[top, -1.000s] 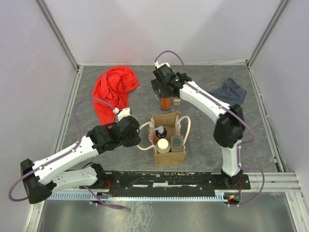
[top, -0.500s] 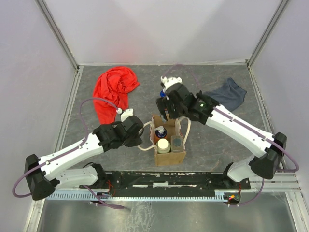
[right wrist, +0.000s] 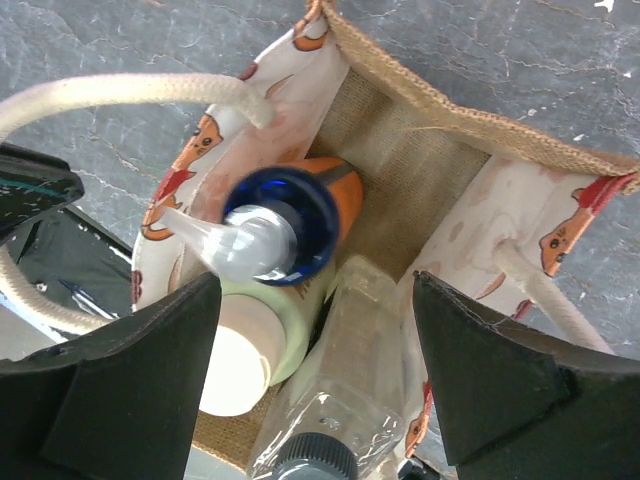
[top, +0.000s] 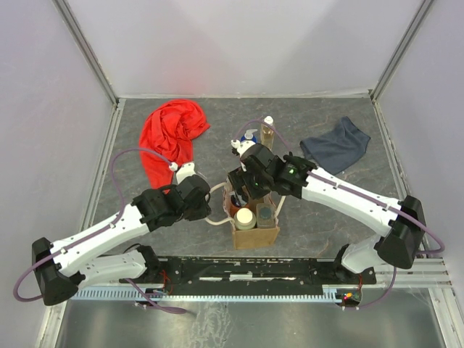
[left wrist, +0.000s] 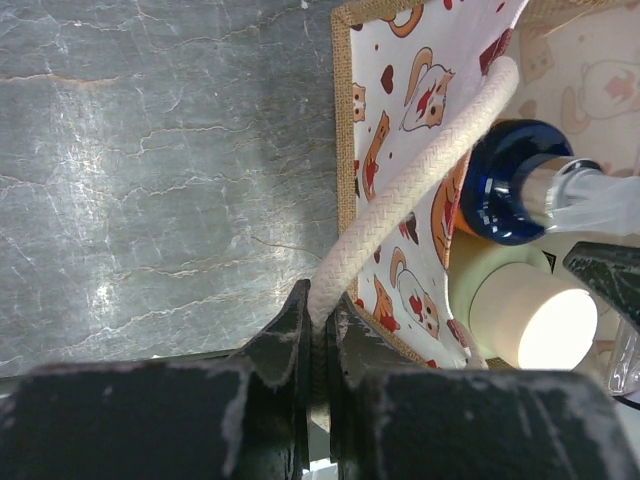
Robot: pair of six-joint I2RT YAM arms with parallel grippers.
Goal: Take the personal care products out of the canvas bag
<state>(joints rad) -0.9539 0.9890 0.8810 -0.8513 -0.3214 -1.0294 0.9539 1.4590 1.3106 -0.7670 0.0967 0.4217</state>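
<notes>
The left gripper [left wrist: 318, 325] is clamped on the cream handle [left wrist: 420, 168] of the canvas bag [top: 255, 237]. The right gripper [right wrist: 317, 300] is spread wide, holding nothing, above the bag opening. Inside stand an orange bottle [right wrist: 315, 205], a beige bottle [right wrist: 240, 375] and a clear bottle [right wrist: 340, 380]. The bag stands on the desk [top: 290, 226].

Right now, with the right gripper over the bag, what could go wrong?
1. The orange pump bottle, beige bottle and clear bottle sit packed together in the canvas bag; the open right gripper lifting one may drag or tip its neighbours.
2. The left gripper pins only one rope handle, so the bag could rise with the bottle.
</notes>
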